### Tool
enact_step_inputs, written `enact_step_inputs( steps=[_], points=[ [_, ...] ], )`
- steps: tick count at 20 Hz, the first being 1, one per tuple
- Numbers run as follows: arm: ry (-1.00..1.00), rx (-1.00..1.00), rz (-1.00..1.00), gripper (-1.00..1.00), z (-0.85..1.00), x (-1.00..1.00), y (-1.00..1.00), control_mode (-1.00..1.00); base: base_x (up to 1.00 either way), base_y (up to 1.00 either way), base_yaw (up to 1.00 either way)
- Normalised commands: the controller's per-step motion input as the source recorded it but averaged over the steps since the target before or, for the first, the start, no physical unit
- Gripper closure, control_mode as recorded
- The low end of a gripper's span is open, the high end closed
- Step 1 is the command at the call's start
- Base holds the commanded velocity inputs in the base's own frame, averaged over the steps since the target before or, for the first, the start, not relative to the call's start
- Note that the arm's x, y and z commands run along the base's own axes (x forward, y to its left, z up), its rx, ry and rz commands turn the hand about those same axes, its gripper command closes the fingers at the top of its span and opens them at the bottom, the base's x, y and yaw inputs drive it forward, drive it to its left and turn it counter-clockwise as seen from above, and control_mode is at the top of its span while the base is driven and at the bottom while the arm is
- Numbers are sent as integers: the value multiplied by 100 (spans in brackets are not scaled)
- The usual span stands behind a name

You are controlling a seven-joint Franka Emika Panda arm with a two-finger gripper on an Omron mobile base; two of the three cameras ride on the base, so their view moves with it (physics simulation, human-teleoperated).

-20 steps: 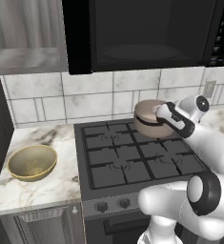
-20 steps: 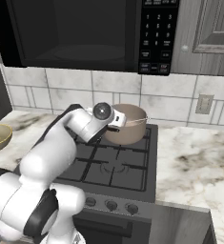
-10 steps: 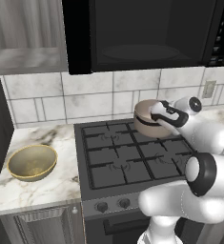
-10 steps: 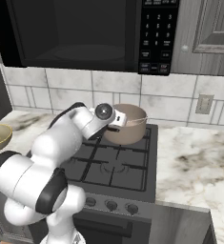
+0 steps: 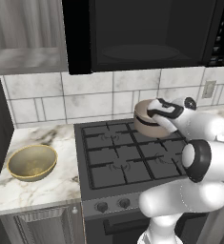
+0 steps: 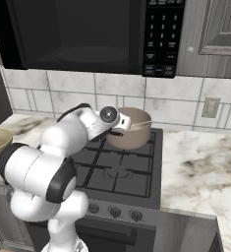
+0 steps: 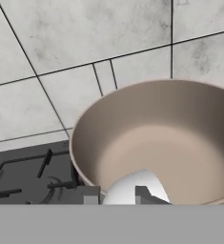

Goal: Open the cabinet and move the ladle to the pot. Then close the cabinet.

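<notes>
The taupe-brown pot (image 5: 144,123) stands on the stove's back right burner. In the hand view its open mouth (image 7: 170,138) lies just ahead. My gripper (image 7: 118,195) is shut on the ladle (image 7: 132,187), whose white rounded bowl sits between the two dark fingertips (image 7: 92,194) at the pot's near rim. From the base cameras my gripper (image 5: 153,114) (image 6: 125,123) hovers at the rim of the pot (image 6: 134,138). The cabinet (image 5: 27,57) at the upper left stands open, its grey shelf bare and its door out of sight.
A golden-yellow bowl (image 5: 31,162) rests on the marble counter (image 5: 42,186) left of the black gas stove (image 5: 127,157). A dark microwave (image 5: 142,33) hangs low over the burners. Another wall cabinet door with a round knob (image 6: 189,49) is shut at the upper right.
My hand has crept a little left, closer over the pot, still holding the ladle. The arm's elbow has risen higher. Pot and bowl have not moved.
</notes>
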Motion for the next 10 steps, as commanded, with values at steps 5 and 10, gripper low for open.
enact_step_inputs(
  steps=[5,10],
  points=[
    [0,0,0,100,-11,21,0,-100,0,0,0],
    [0,0,0,-100,-8,23,0,-100,0,0,0]
  ],
)
